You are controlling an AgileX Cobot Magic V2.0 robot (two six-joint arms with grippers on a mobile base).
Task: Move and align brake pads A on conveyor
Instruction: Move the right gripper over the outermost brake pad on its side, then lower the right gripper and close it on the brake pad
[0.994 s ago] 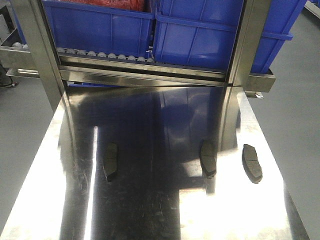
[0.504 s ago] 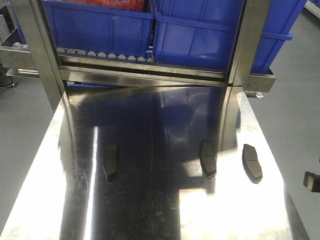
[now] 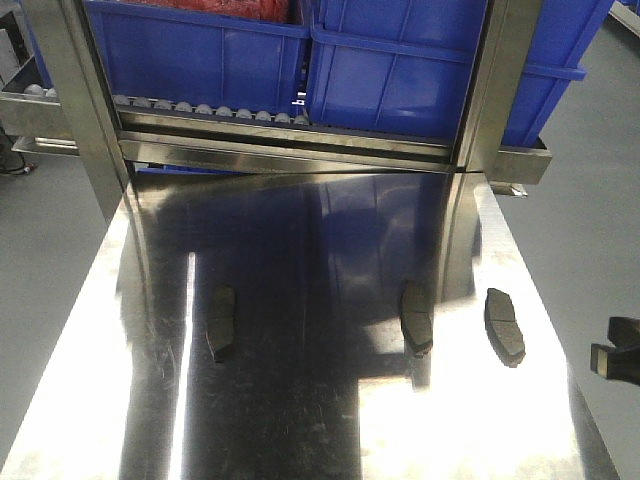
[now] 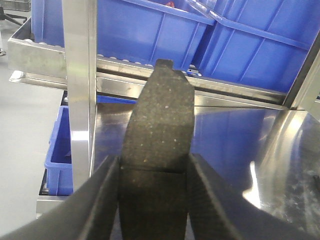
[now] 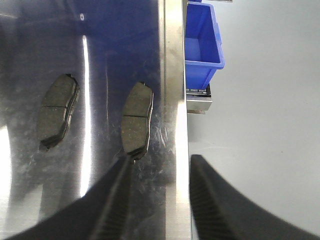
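Observation:
Three brake pads lie on the shiny steel conveyor (image 3: 300,420): one at the left (image 3: 221,322), one right of middle (image 3: 417,317), one near the right edge (image 3: 504,325). A further brake pad (image 4: 159,115) stands lengthwise between my left gripper's (image 4: 152,159) fingers, which are shut on its sides. My right gripper (image 5: 162,160) is open and hangs over the conveyor's right edge, just short of the rightmost pad (image 5: 137,120); the pad beside that one (image 5: 57,111) lies further left. From the front, this gripper (image 3: 620,352) shows only at the right border.
Blue bins (image 3: 200,50) sit on a small-roller rack behind the conveyor, framed by two steel posts (image 3: 70,110) (image 3: 492,90). A steel post (image 4: 80,90) stands close left of the held pad. A blue bin (image 5: 202,35) rests low beside the conveyor's right edge.
My right gripper has come into the front view at the right border, beside the rightmost pad. The three pads on the conveyor have not moved.

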